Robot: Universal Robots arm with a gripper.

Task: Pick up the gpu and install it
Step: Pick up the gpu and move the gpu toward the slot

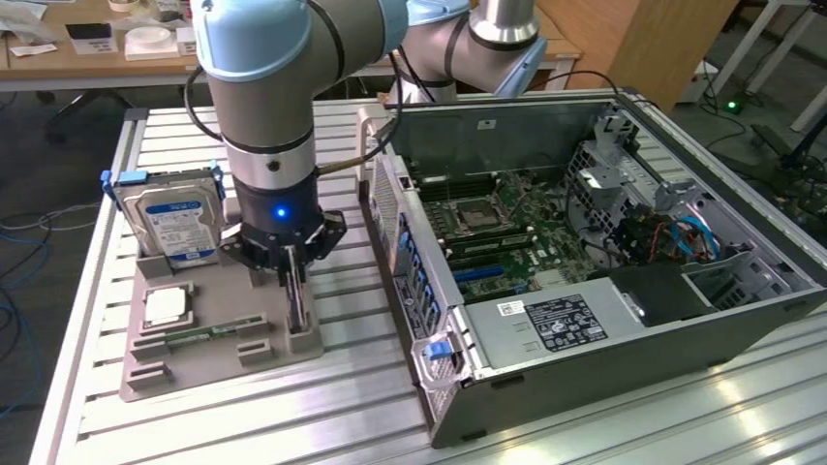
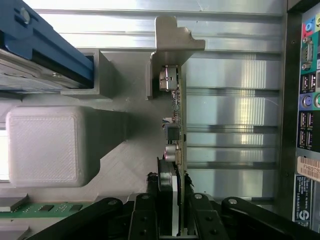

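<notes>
As its fingers press both faces of the gpu, the gripper stands narrow over the grey holder at the exterior view's lower left, with the card upright on edge in its slot. Just behind, a hard drive bears a blue label, text unreadable. Right of centre lies the open case; its power-supply sticker is likewise illegible.

Black end effector; in it, the gpu is dark with a silver bracket. Beside it, the hard drive silver, blue-labelled; the memory stick green.
</notes>
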